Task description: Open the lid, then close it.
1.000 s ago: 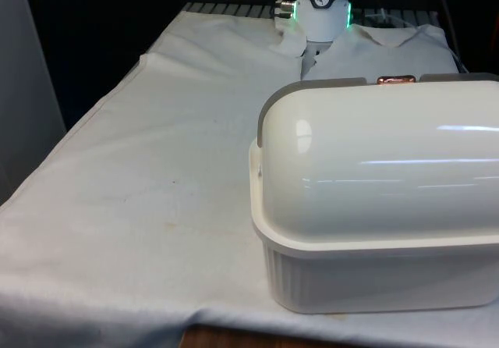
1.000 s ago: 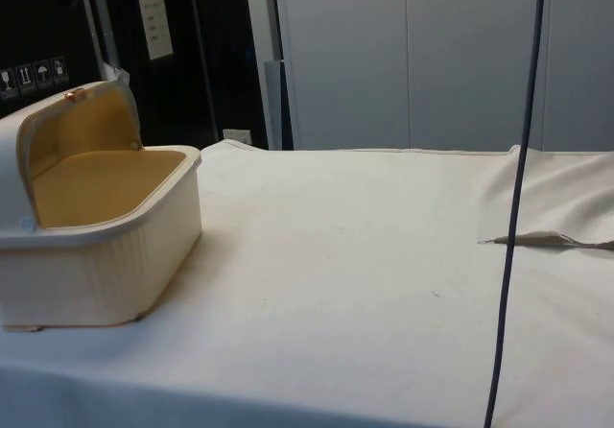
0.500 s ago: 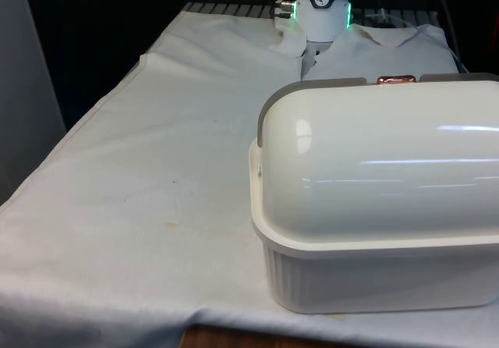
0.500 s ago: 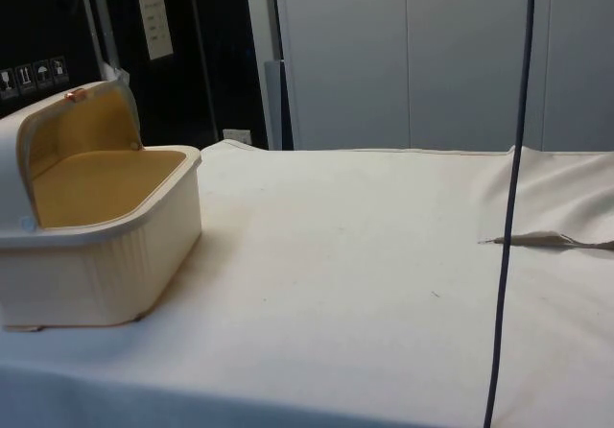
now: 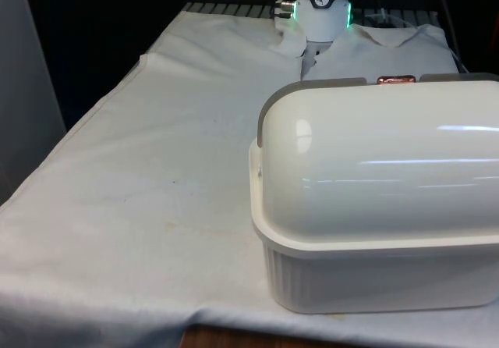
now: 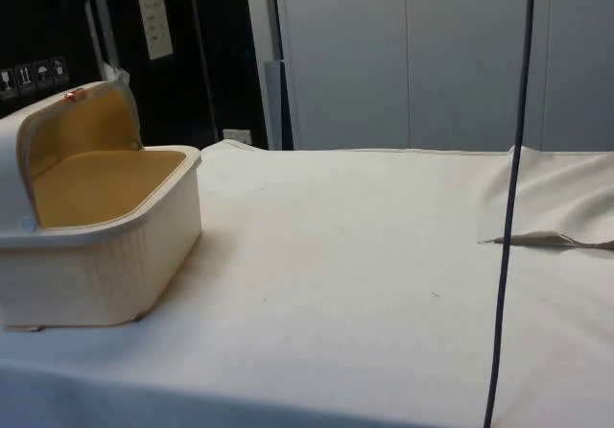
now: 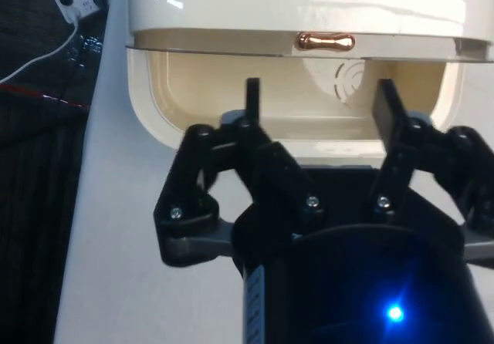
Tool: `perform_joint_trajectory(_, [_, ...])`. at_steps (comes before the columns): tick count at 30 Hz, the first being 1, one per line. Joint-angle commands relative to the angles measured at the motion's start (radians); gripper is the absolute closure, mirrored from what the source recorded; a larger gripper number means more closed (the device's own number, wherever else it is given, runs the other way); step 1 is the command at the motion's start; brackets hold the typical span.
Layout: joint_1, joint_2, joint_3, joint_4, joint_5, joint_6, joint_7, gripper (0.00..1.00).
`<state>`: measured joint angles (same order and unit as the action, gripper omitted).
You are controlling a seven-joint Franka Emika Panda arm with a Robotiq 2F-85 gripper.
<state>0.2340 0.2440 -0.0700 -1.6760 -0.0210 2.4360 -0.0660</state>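
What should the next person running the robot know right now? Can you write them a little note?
Gripper: open, holding nothing, facing the bread box's open mouth, apart from it.
Bread box: at the table's end in the side view, nothing seen inside.
Lid: rolled back, open; its copper handle is at the top edge.
Done: opening.
Left: take the handle and pull the lid shut.

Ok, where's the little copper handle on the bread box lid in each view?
Front view: the copper handle sits on the top edge of the lid, towards the front view's right.
Side view: the handle is at the raised lid's upper tip, above the tan inside.
Wrist view: the handle is on the lid's rim, beyond the open end effector.
Shared landmark: the bread box.
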Motion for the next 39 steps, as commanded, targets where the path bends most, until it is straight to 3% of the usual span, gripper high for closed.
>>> perform_joint_trajectory(1, [0.0, -0.001, 0.0, 0.003, 0.0, -0.011, 0.002, 0.25])
perform_joint_trajectory(5, [0.0, 0.001, 0.0, 0.001, 0.0, 0.0, 0.0, 0.04])
perform_joint_trajectory(8, [0.0, 0.038, 0.0, 0.042, -0.001, 0.002, 0.002, 0.0])
perform_joint_trajectory(22, [-0.003, 0.159, 0.0, 0.151, 0.004, 0.013, -0.001, 0.0])
perform_joint_trajectory(23, [-0.001, 0.146, -0.002, 0.143, 0.0, 0.007, 0.0, 0.0])
perform_joint_trajectory(29, [-0.008, 0.218, -0.001, 0.191, 0.009, 0.019, -0.003, 0.0])
perform_joint_trajectory(30, [-0.003, 0.208, -0.004, 0.183, 0.002, 0.017, 0.001, 0.0])
perform_joint_trajectory(31, [-0.01, 0.234, -0.001, 0.202, 0.011, 0.02, -0.003, 0.0])
perform_joint_trajectory(37, [-0.019, 0.259, -0.005, 0.213, 0.02, 0.022, -0.004, 0.0])
perform_joint_trajectory(38, [-0.014, 0.259, -0.009, 0.215, 0.012, 0.019, 0.001, 0.0])
perform_joint_trajectory(39, [-0.02, 0.26, -0.006, 0.212, 0.02, 0.022, -0.004, 0.0])
